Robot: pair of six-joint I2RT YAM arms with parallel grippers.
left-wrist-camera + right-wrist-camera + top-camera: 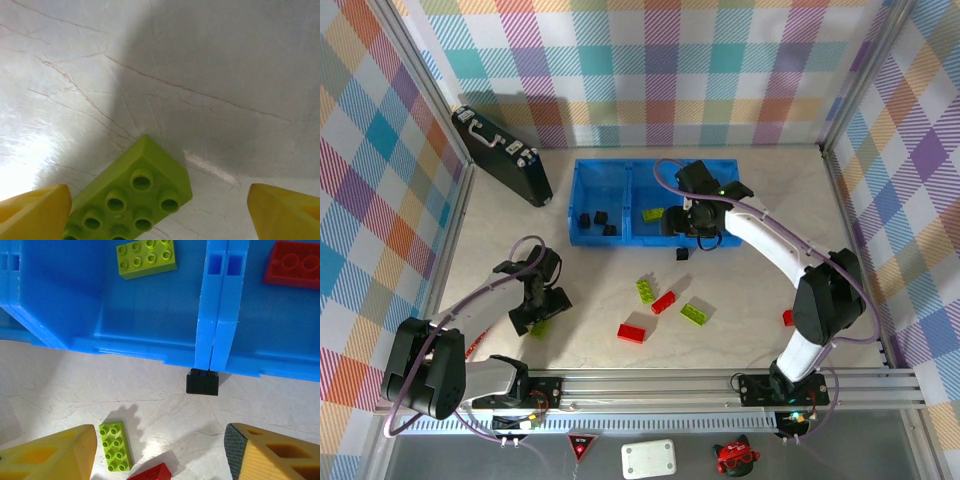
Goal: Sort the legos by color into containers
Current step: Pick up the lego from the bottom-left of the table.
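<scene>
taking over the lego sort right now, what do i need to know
Hands: left hand open, low over a green lego lying on the table, not gripped. The right hand is open and empty, above the front wall of the blue bin.
Done: black legos in the left compartment, one green brick in the middle, one red brick in the right.
Left: the green lego at the left hand, a black brick by the bin's front wall, two loose greens and three loose reds.
</scene>
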